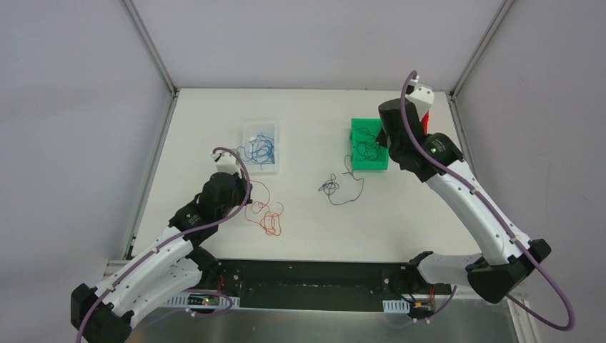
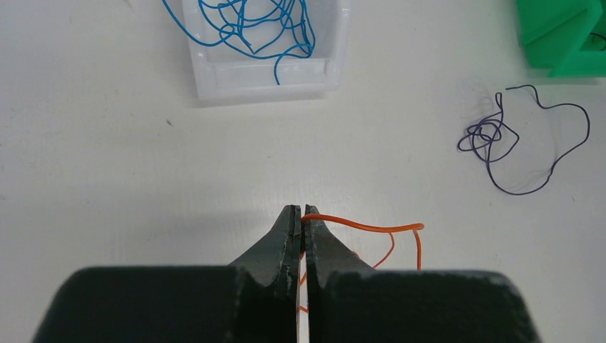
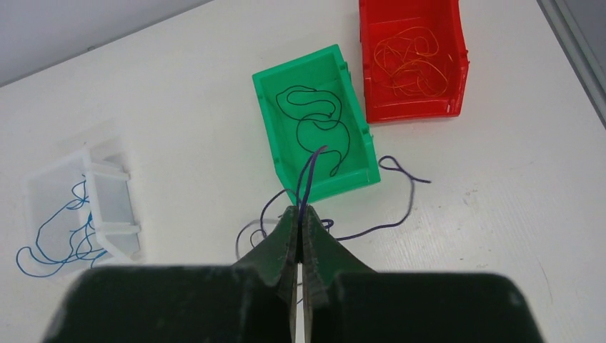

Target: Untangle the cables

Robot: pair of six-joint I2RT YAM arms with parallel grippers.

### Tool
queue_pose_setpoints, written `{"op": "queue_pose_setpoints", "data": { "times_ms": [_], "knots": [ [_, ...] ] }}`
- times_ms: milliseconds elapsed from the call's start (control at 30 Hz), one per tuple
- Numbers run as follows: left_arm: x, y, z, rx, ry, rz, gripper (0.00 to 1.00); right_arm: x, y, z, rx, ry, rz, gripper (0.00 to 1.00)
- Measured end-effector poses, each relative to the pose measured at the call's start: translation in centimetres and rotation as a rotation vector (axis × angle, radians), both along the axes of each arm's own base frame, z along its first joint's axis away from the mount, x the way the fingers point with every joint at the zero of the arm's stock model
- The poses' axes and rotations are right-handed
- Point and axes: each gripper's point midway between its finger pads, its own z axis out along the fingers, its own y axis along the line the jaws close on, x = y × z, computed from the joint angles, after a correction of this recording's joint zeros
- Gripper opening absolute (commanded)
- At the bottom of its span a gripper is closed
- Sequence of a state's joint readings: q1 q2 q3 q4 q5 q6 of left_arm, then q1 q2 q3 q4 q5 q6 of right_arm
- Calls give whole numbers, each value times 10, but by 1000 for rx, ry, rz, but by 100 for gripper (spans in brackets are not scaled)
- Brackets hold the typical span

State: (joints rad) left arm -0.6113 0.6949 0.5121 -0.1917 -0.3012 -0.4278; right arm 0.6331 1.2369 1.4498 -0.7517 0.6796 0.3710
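Left pincer is clamped on the orange cable. The strand leaves my tips to the right, runs almost level, then hooks back down toward me. The rest of it is hidden under the fingers. Ahead of the tips is bare table up to the clear bin, which sits ahead and slightly left with the blue cable inside.

Right pincer is closed on the purple cable. A doubled strand points straight ahead from the tips, over the near wall of the green bin. The rest of it hangs in the air under and right of the tips. The green bin's long axis runs ahead, tilted slightly left, with the black cable inside. The red bin is ahead-right, just beside the green one. There is open table to my right.
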Motion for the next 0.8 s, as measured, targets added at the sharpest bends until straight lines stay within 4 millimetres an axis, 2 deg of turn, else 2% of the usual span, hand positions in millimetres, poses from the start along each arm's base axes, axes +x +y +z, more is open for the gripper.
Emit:
{"op": "queue_pose_setpoints", "data": {
  "times_ms": [200, 400, 600, 800],
  "knots": [
    [1, -7, 5, 9, -6, -47, 0, 33, 4, -5, -15, 14, -13, 0],
    [1, -11, 9, 1, -16, -71, 0, 72, 1, -21, -81, 44, -52, 0],
    [1, -13, 8, 2, -11, -81, 0, 101, 3, -54, -136, 100, -73, 0],
    [1, -17, 11, -10, -14, -100, 0, 113, 10, -95, -181, 184, -64, 0]
  ]
}}
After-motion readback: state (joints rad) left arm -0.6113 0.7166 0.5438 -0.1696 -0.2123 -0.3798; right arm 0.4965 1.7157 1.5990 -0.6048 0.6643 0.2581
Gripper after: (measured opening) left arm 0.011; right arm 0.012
